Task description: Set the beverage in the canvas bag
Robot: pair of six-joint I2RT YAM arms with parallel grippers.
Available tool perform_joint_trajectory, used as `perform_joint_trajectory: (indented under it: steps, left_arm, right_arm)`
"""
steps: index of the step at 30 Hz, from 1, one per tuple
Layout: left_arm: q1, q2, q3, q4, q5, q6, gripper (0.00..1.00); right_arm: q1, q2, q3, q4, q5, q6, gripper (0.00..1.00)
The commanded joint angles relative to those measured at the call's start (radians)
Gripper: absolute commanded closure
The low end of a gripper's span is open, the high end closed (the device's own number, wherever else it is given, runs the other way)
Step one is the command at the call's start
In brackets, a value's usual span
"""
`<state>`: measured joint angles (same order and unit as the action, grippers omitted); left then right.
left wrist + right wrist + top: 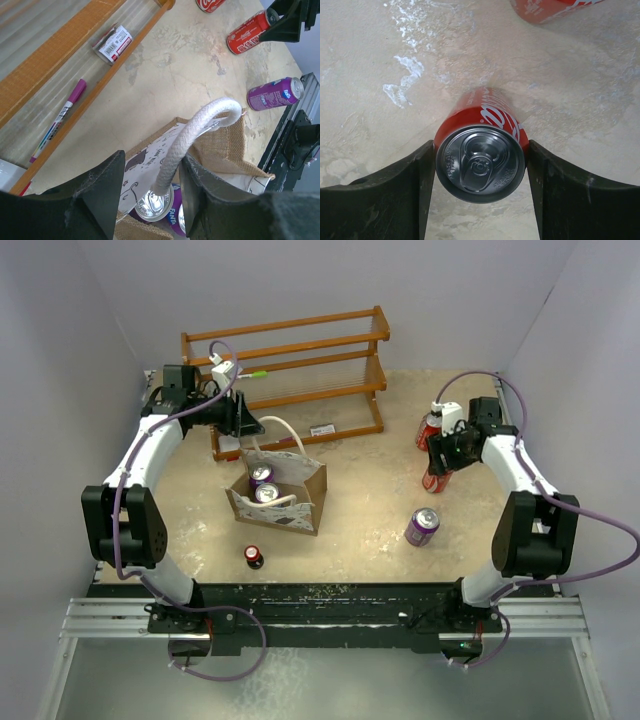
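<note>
1. The red can (480, 150), which I take as the beverage, stands on the bench (380, 60) at the right side. Its long axis is vertical and its top faces the right wrist camera.
2. The right end effector (480, 167) is around this can, with 1 finger (395, 195) on each side. Both fingers lie against the can wall and I see no gap, so I judge it is closed on the can. I cannot tell if the can is already off the bench.
3. The canvas bag (300, 502) lies to the left of this end effector, across the middle of the bench and a little nearer to the arm bases. Its mouth is up, and 2 purple cans (262, 482) are already inside.
4. The right arm is clearly the nearer one to the can. The left arm is at the bag.
5. The left end effector (152, 165) is about half open. The white rope handle (200, 125) passes between its fingers and leans on 1 of them, with a gap at the other. It is hooked, not pinched.
6. I judge that the coming move is a lift, then a carry to the left, with the can kept upright over the free part of the bag mouth.
</note>
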<state>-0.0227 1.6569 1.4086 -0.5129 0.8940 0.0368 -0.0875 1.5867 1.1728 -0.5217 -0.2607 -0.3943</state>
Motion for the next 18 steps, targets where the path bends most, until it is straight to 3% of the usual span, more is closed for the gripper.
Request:
perform_joint_trajectory:
  steps: [1, 8, 11, 18]
  left_arm:
    - [-0.008, -0.03, -0.012, 0.045, 0.027, -0.011, 0.5]
    - [-0.01, -0.041, -0.029, 0.059, 0.02, -0.011, 0.5]
    - [-0.011, -0.042, -0.027, 0.059, 0.021, -0.012, 0.5]
    - [-0.011, -0.066, -0.036, 0.059, 0.018, 0.0, 0.48]
  right_arm:
    - [-0.005, -0.063, 0.085, -0.026, -0.057, -0.032, 0.65]
    - [-0.001, -0.164, 0.161, -0.051, -0.137, -0.007, 0.95]
    - [0.012, -0.208, 0.203, -0.078, -0.16, 0.001, 1.0]
    - [0.127, -0.29, 0.3, -0.121, -0.182, 0.025, 1.0]
